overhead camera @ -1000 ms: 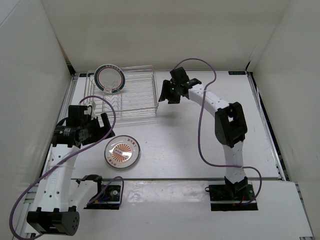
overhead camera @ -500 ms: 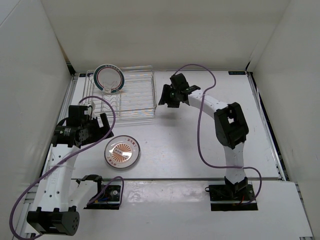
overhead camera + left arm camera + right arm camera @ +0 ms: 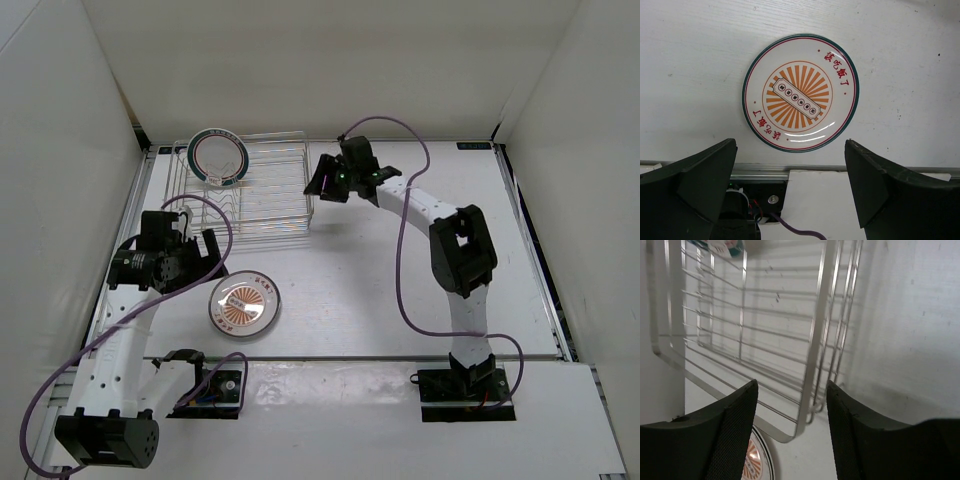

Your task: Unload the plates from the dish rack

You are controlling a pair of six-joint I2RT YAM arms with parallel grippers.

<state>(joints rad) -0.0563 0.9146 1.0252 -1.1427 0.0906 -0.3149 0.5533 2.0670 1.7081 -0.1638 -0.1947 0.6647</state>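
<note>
Left gripper point(image 3: 790, 144) wide open above a plate; right gripper point(image 3: 328, 182) half open beside the dish rack point(image 3: 270, 195), both holding nothing.
The orange sunburst plate point(image 3: 800, 93) lies flat on the white table point(image 3: 380, 290), close to the front rail and under the spread left fingers, not touching them. The wire rack stands at the back left, and one teal-rimmed plate point(image 3: 218, 158) stands upright in its far left corner. The left arm bends over with its wrist looking down at the table. The right arm reaches forward and to the left, its gripper just beside the right wall of the rack.
</note>
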